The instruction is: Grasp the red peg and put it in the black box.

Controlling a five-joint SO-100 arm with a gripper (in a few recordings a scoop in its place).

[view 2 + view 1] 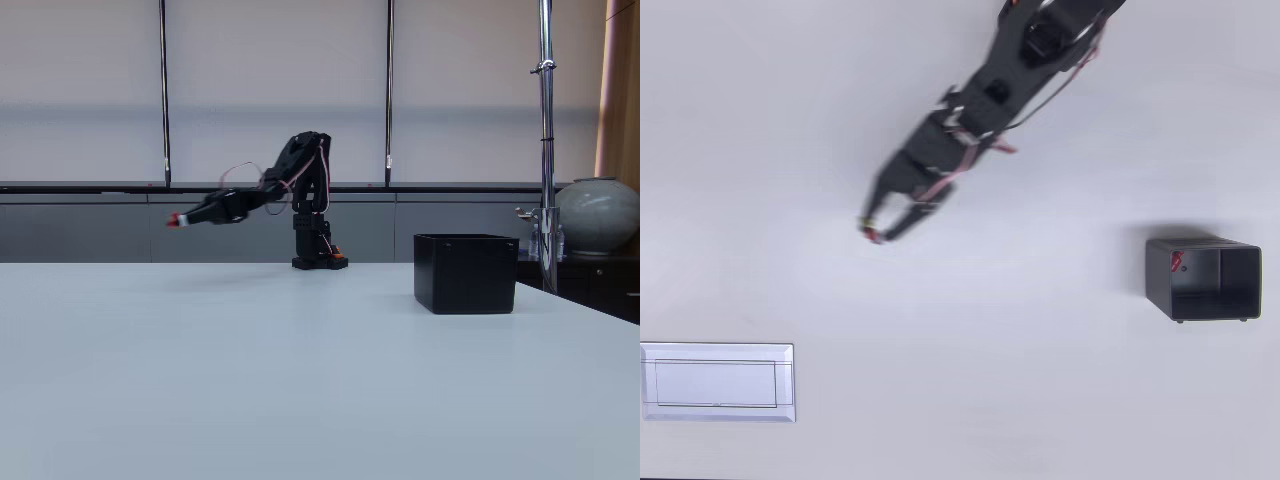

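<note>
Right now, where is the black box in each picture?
Overhead view: the black box sits at the right edge, opening up, something red inside.
Fixed view: right of centre on the table, right of the arm.
Shared landmark: the black arm's tool, raised, left of the box in both views.

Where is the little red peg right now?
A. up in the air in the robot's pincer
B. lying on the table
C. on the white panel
A: in the fixed view the red peg sits at the tip of the pincer, lifted well above the table; the overhead view shows the peg at the fingertips, far from the black box.
</note>
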